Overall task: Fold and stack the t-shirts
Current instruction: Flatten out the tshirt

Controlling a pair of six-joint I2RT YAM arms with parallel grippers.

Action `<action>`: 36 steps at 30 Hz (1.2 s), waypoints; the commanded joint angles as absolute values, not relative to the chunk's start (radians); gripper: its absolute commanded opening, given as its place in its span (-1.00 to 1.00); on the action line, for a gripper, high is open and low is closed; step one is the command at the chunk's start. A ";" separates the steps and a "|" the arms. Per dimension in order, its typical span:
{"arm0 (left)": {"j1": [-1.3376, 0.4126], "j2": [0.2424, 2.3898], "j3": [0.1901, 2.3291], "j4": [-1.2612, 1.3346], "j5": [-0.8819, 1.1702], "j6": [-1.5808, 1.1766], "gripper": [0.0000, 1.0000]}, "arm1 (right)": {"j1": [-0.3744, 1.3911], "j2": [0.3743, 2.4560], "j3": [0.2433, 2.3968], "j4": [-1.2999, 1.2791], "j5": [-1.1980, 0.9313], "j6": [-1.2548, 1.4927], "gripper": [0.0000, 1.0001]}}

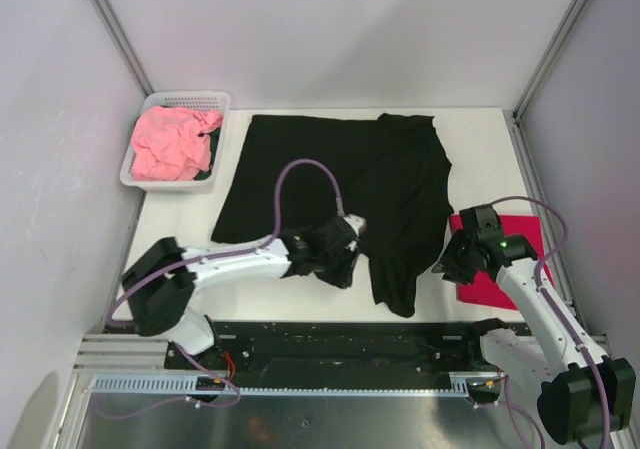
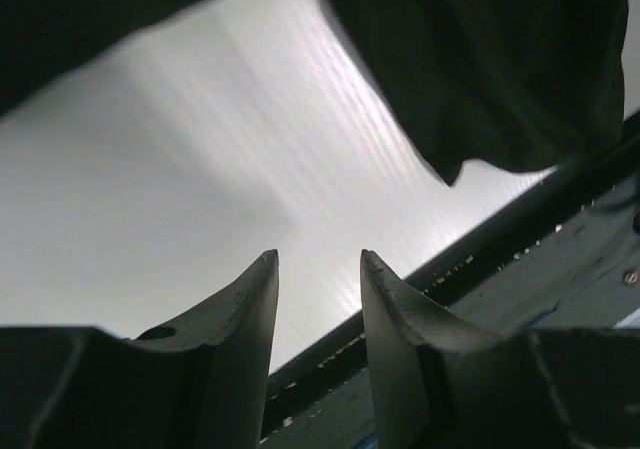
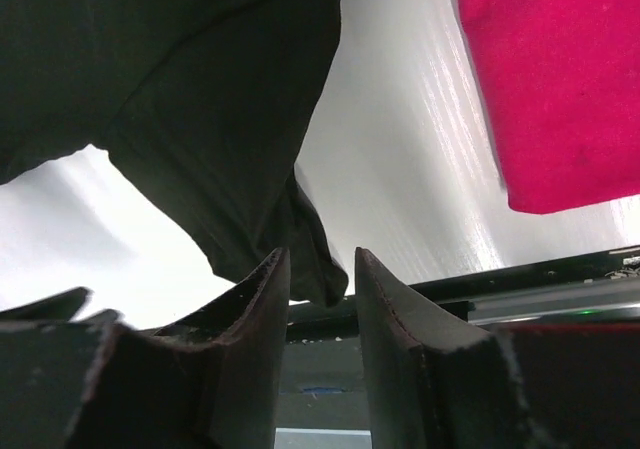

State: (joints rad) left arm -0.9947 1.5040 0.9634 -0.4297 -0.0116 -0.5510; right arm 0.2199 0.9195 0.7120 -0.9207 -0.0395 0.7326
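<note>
Here, one black tee, one red tee, one pink tee

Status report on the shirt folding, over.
Left gripper, right gripper open, empty. Black tee spread out, not stacked. Red tee at right; pink tee in basket.

Your left arm stretches low and rightward from its base, and your left gripper has its jaws standing apart. Your right arm angles up and inward, wrist tipped down; your right gripper shows a similar narrow gap between its fingers.
</note>
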 commanded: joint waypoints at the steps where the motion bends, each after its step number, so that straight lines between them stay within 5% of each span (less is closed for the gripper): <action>1: -1.092 1.599 1.047 -0.391 0.036 -0.566 -0.15 | 0.218 0.882 0.706 -0.885 -0.044 0.735 -0.27; 21: -1.171 1.833 1.165 -0.307 0.088 -0.620 -0.13 | 0.685 0.869 0.594 -0.878 0.122 0.996 -0.24; 30: -1.174 1.815 1.181 -0.290 0.019 -0.676 -0.91 | 0.792 0.927 0.544 -0.802 0.162 1.062 -0.23; 34: -1.158 1.748 1.164 -0.291 -0.022 -0.687 -0.99 | 0.763 0.976 0.546 -0.718 0.158 1.021 -0.25; 36: -1.145 1.730 1.155 -0.291 -0.023 -0.688 -1.00 | 0.733 1.015 0.554 -0.678 0.146 0.992 -0.42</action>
State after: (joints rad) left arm -1.1641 1.8221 1.1522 -0.3161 0.0257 -0.6651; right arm 0.7715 0.9642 0.5426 -0.7883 0.1204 1.0187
